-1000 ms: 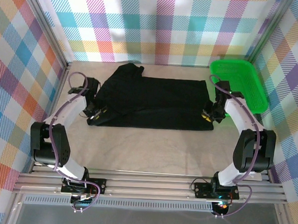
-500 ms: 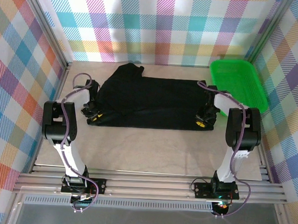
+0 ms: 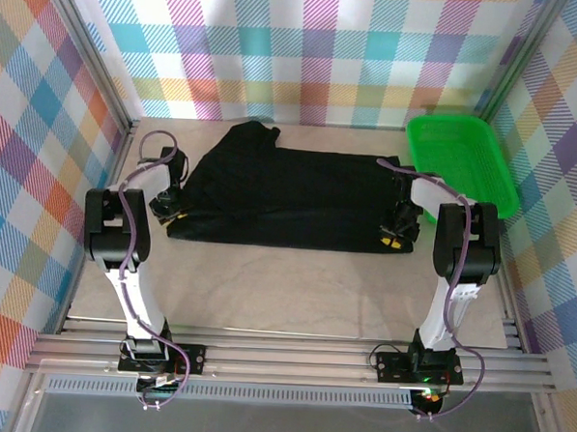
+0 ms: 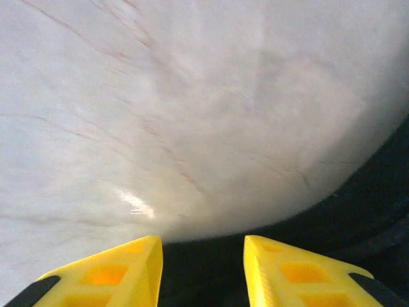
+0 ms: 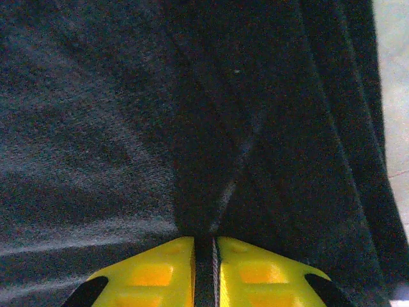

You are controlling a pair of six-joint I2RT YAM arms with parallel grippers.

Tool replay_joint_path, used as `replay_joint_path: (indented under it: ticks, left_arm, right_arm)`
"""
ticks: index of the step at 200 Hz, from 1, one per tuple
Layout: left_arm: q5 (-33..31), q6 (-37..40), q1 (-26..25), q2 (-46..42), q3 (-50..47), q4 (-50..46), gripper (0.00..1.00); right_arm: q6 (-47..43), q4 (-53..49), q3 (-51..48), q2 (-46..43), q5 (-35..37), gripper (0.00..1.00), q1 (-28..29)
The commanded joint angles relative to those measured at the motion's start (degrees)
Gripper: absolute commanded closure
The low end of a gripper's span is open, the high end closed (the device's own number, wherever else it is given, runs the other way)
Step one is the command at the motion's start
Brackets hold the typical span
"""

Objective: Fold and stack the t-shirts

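2 grippers flank the t-shirt (image 3: pixel 289 197), lying left-to-right across mid-frame: the right gripper (image 5: pixel 206 243) is pinched on a fold at its right end; the left gripper (image 4: pixel 202 246) gapes at the left edge.

both arms have lowered their grippers to just above the table. the left gripper (image 4: pixel 202 246) has slid outward to the left edge of the plain black cotton t-shirt (image 3: pixel 289 197), fingers apart. the right gripper (image 3: pixel 394 239), pinching the right hem, has crept nearer.
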Motion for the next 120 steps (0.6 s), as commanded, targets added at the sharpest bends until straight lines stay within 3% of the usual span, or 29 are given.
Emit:
replay_joint_path:
  ticks: [1, 21, 46, 74, 89, 120]
  left_arm:
    - [-8.42, 2.64, -0.01, -8.19, -0.37, -1.81, 0.60]
    - [-3.56, -1.42, -0.86, -11.96, -2.39, -4.33, 0.60]
    - [8.09, -9.35, -2.31, -16.55, -9.02, -1.62, 0.62]
    - [14.56, -13.81, -4.03, -13.25, -10.66, 3.22, 0.66]
    - [14.36, -13.95, -3.96, -9.08, -9.05, 3.15, 0.68]
    - [5.84, -12.57, -1.11, -1.96, -4.93, -1.88, 0.76]
  right_arm:
    - [-2.59, -2.41, 0.66, -1.34, 2.92, 0.84, -0.08]
    - [-3.40, -2.68, 1.80, -3.04, 3.15, 0.82, 0.94]
    - [-3.39, -3.03, 3.04, -4.65, 2.66, 0.81, 2.29]
    - [-2.30, -1.89, 2.56, -4.17, 0.54, 0.81, 2.70]
    - [-2.03, -1.86, 2.73, -3.00, 0.35, 0.81, 2.78]
    - [-2.23, -2.89, 3.80, 0.56, 0.43, 0.78, 2.94]
